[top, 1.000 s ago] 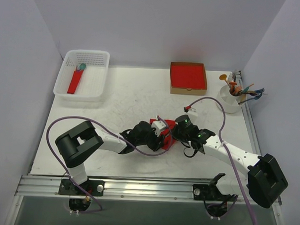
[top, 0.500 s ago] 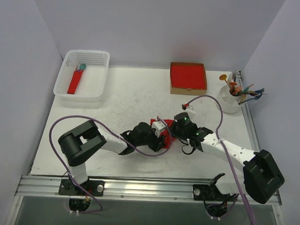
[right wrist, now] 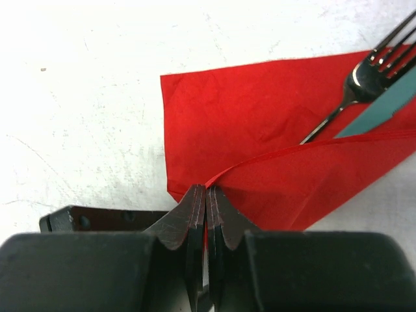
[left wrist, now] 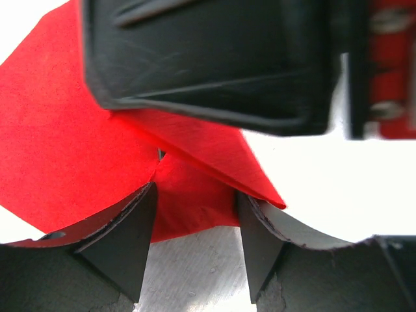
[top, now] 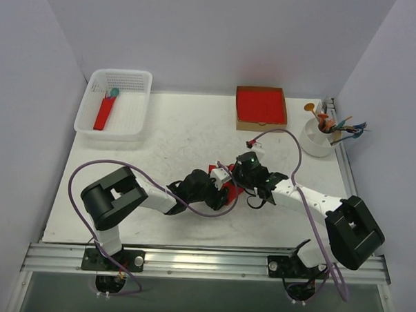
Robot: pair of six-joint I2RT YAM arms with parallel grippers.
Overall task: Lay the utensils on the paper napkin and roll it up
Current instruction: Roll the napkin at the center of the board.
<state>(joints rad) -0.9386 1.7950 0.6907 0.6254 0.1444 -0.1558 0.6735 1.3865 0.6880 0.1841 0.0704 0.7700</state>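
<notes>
Nearest the arm bases, the right arm's heavy elbow joint has swung inward over the last second. Its wrist has slid left and slightly away, closing on the left arm, which has barely moved.

In the middle of the counter (top: 181,134) the right hand (right wrist: 206,195) is clamped tight on an edge of the paper napkin (right wrist: 227,123). It holds a lifted flap that arcs over the rest of the sheet. Under that flap lie a fork (right wrist: 364,78), tines pointing away, and beside it a flat grey-blue blade (right wrist: 380,107), probably a knife. So the utensils already rest on the red paper.

The left hand (left wrist: 195,214) stands with its jaws apart, fingertips down on either side of a folded corner of the napkin, pinching nothing. The black body of the right hand sits just beyond it.

The shift likely means the right hand is dragging its flap across the cutlery. Placing looks finished, and the roll has only begun as one loose fold.

At the far side, well apart from the work, sit several other things:
- a white basket (top: 122,72) holding a red roll with a teal spoon head (top: 104,112)
- a red stack in a brown cardboard rim (top: 261,105)
- a white cup (top: 319,143) of colourful cutlery (top: 334,123)
</notes>
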